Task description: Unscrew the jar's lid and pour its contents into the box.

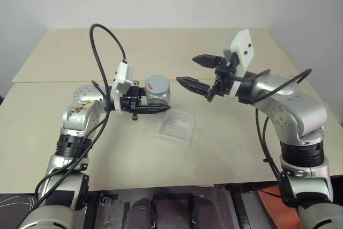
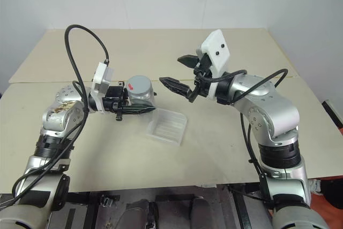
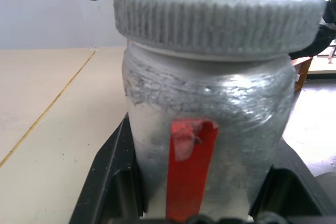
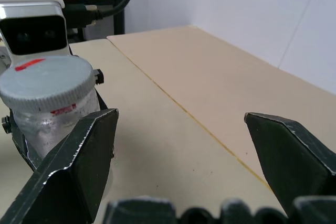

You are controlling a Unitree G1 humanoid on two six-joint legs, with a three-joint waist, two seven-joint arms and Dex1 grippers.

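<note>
The silvery-grey jar (image 1: 158,95) with a red strip on its side is held upright above the table, and my left gripper (image 1: 150,103) is shut on its body. Its ridged grey lid (image 3: 218,17), marked red on top, sits on the jar. My right gripper (image 1: 193,71) hangs open to the right of the jar, apart from it, with nothing between its black fingers (image 4: 79,161). The clear shallow box (image 1: 176,125) with a ridged bottom lies on the table just below and right of the jar. The contents are hidden inside the jar.
The beige table (image 1: 225,148) has a seam running across it behind the arms. A white wall stands beyond the far edge. Black cables loop from both wrists. An orange object (image 1: 281,213) shows below the table's front right corner.
</note>
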